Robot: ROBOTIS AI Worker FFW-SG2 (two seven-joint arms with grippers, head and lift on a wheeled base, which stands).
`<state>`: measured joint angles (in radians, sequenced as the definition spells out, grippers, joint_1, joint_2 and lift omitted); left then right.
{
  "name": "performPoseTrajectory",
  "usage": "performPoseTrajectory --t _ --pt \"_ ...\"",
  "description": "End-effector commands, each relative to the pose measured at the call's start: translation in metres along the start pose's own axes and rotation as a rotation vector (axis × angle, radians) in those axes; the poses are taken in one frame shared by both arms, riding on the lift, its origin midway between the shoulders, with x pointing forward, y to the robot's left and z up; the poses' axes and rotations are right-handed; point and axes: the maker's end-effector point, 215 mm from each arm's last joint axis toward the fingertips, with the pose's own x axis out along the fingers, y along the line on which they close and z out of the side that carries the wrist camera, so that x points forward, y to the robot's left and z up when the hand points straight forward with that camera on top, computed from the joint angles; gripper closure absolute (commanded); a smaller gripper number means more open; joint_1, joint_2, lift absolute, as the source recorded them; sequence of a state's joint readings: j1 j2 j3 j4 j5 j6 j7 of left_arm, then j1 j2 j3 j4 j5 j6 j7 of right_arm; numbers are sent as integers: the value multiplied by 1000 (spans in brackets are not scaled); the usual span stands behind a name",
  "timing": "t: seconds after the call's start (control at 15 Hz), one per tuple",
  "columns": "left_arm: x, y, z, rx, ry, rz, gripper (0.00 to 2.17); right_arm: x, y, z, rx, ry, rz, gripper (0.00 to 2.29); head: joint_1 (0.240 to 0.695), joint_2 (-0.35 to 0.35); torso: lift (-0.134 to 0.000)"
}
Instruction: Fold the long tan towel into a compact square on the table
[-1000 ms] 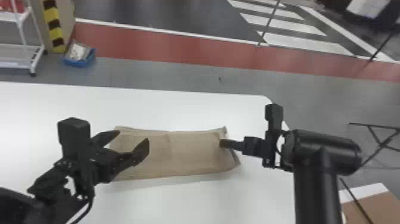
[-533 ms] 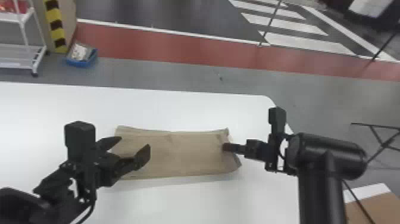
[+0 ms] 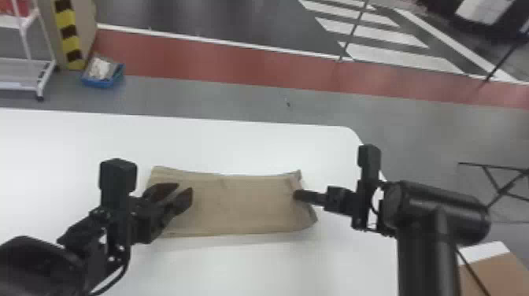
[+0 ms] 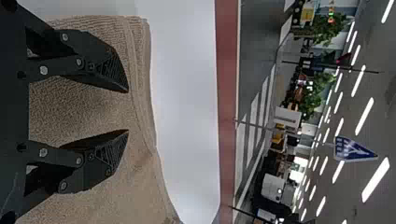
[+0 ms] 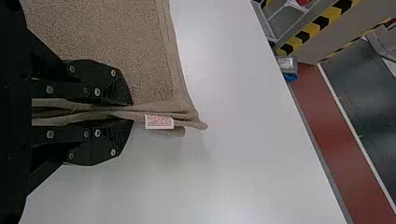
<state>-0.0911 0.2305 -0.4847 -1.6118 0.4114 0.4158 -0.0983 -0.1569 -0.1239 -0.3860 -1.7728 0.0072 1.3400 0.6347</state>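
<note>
On the white counter point(image 3: 244, 145), the robot's right tool point(image 3: 295, 195) has a gathered edge of the long tan towel point(image 3: 240, 206) pinched between its fingers, at the towel's right end; a small white tag point(image 5: 159, 122) sticks out just beyond the grip. The left tool point(image 3: 184, 187) is partly open with nothing between its fingers, over the towel's left part; whether it touches the cloth, I cannot tell. The right arm rises from the bottom edge of the head view and bends so its tool points left; the left arm slants in from the lower left corner, tool aimed forward and to the right. The towel lies across the counter as a long flat strip, its right end creased. Past the counter's far edge come grey floor, a red floor band point(image 3: 196, 59) and white crossing stripes point(image 3: 393, 55). At the far left are a blue bin point(image 3: 94, 82), a post with yellow and black stripes point(image 3: 70, 45) and a white rack point(image 3: 19, 71). Leafy plants point(image 4: 325, 30) and ceiling lights point(image 4: 364, 115) show in the distance.
</note>
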Motion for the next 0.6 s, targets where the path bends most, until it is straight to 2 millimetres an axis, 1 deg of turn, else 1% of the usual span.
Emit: performPoseTrajectory --t 0.0,0.13,0.33,0.47,0.53 --pt "-1 6 -7 8 26 5 2138 -3 -3 5 4 -11 -3 971 695 -338 -124" --pt "-2 8 -10 22 33 6 2138 -3 -2 8 -1 -19 0 971 695 -340 -124" --pt "3 15 -17 44 55 27 2138 -4 8 13 0 -28 27 971 695 -335 -124" --pt "7 10 -19 65 62 28 2138 -12 16 16 24 -40 63 971 695 -328 -124" --pt "9 6 -24 67 72 23 2138 -17 25 21 33 -49 92 971 695 -324 -124"
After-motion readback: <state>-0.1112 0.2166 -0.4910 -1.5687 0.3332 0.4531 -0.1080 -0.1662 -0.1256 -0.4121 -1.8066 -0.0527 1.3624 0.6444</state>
